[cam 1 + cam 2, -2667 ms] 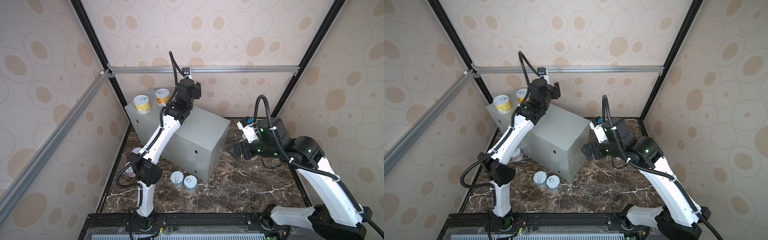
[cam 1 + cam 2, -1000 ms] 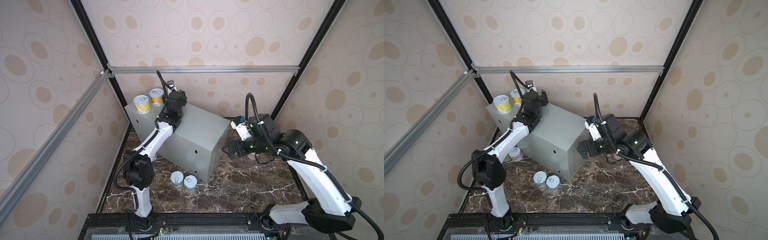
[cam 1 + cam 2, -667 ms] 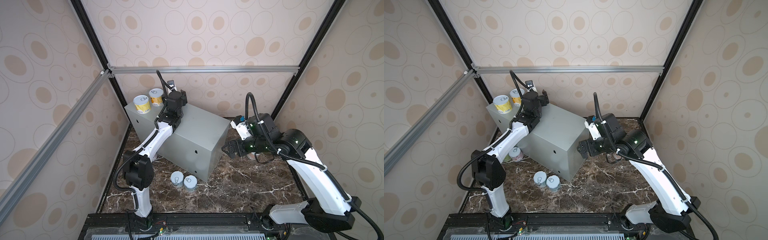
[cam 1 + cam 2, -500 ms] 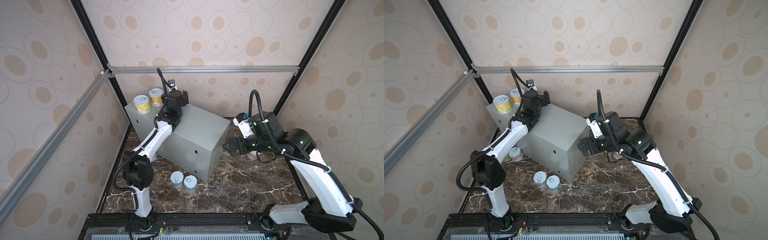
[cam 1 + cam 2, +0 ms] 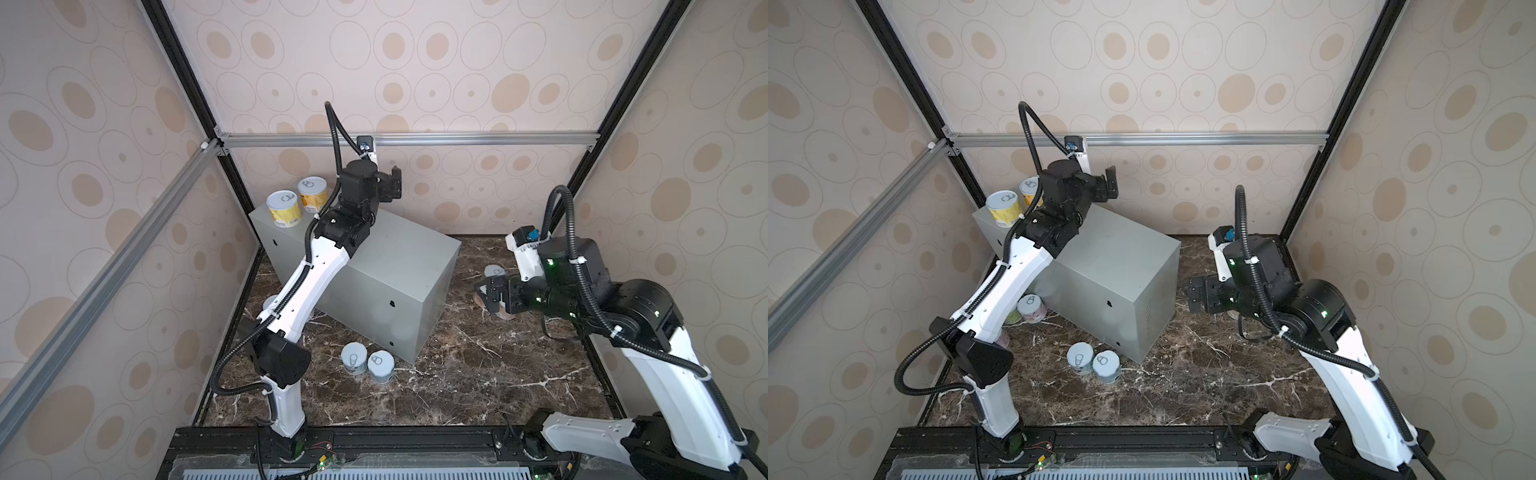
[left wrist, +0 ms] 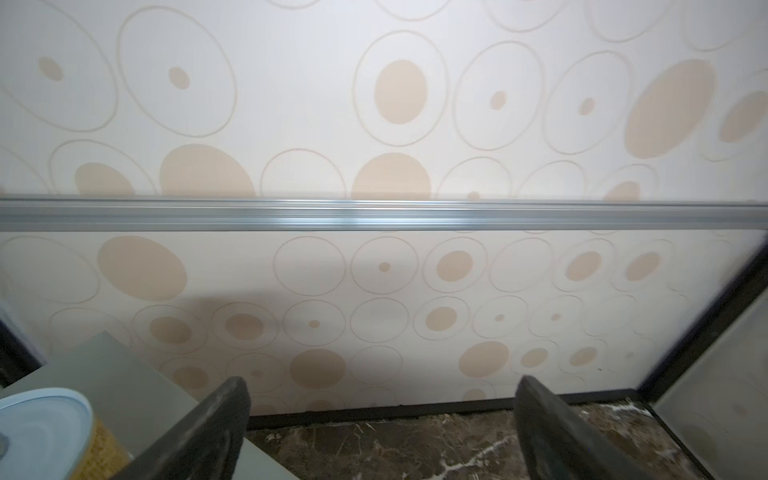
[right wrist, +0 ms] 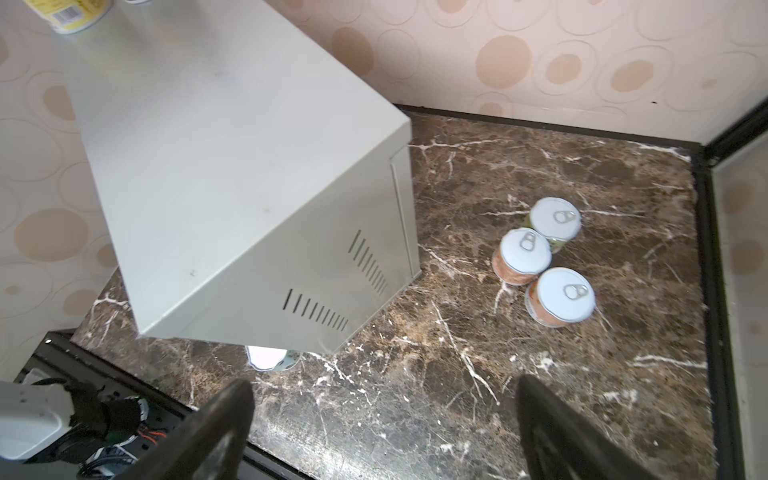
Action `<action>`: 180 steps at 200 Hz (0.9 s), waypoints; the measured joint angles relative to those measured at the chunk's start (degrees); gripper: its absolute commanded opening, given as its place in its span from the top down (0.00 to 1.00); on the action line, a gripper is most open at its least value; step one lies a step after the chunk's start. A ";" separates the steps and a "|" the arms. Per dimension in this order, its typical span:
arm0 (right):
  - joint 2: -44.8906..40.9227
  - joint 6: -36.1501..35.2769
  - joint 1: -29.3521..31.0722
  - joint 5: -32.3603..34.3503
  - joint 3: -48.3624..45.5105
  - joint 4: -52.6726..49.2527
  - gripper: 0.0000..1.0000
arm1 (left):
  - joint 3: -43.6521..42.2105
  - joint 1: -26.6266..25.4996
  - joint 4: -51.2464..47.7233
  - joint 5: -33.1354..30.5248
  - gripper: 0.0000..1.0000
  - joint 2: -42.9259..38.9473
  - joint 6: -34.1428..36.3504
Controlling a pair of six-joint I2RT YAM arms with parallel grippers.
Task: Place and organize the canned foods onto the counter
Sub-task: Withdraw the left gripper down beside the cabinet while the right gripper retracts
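Hovering over the counter (image 5: 399, 257) at upper centre in both top views, the left gripper (image 5: 392, 183) has its fingers spread wide, nothing between them. Yellow can (image 5: 284, 209) and orange can (image 5: 312, 194) stand upright just beside each other on the counter's upper-left corner. Right gripper (image 7: 383, 382), centre right, fingers also spread and empty, above the marble floor (image 5: 478, 374) near three cans (image 7: 524, 256). Two blue cans (image 5: 354, 359) touch, lower centre, on the floor.
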 measured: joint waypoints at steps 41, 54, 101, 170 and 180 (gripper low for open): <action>-8.61 2.16 -0.76 2.51 -10.29 1.53 0.00 | -7.19 -4.07 -2.73 2.95 0.01 -11.06 -0.04; -11.13 2.86 -0.76 2.93 -13.55 2.38 0.00 | -10.86 -4.94 -2.78 3.43 0.01 -15.58 -0.13; -17.68 6.10 -1.07 5.20 -24.44 5.07 0.00 | -27.17 -6.25 -3.04 4.17 0.01 -32.09 -1.81; -20.26 9.60 -6.91 7.13 -40.96 12.96 0.00 | -50.73 -6.49 -6.27 1.42 0.01 -52.98 -5.75; -20.20 9.88 -10.43 5.46 -43.50 14.84 0.00 | -54.53 -6.51 -6.69 1.09 0.01 -56.28 -6.64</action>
